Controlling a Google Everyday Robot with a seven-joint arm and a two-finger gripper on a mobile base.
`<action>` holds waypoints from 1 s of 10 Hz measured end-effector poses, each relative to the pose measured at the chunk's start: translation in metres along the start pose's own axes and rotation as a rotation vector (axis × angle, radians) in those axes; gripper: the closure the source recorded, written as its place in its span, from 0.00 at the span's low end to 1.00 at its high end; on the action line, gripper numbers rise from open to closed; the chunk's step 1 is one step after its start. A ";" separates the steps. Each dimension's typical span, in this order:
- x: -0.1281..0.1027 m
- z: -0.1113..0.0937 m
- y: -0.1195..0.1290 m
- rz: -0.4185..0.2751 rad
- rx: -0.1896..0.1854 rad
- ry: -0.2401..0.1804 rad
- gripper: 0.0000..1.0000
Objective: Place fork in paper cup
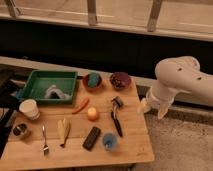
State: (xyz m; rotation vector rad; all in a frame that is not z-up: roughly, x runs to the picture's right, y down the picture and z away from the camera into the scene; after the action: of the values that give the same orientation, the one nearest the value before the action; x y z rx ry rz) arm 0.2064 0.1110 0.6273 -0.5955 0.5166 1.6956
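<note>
Just beside the table's (pixel 135 145) right edge, jaws gape.

Long window (pixel 120 12), wooden table (pixel 132 142), speckled floor (pixel 185 147).

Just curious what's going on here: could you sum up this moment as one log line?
claw: open, empty, beside table's right edge | fork: lying on table, front left | paper cup: upright, left edge

i see a wooden table (pixel 134 126): green tray (pixel 52 73) at ten o'clock, red bowl (pixel 86 86) at twelve, dark bowl (pixel 120 80) at one, black-handled brush (pixel 116 120) at three, blue cup (pixel 110 141) at four, banana (pixel 62 131) at eight, shiny tin (pixel 21 131) at nine.
</note>
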 end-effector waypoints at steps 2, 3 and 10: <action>0.000 0.000 0.000 0.000 0.000 0.000 0.35; 0.000 0.000 0.000 0.000 0.000 0.000 0.35; -0.008 -0.010 0.045 -0.153 0.018 -0.017 0.35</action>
State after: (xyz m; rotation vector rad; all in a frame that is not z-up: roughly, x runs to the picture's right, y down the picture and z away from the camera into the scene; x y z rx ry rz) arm 0.1644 0.0899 0.6255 -0.5922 0.4620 1.5486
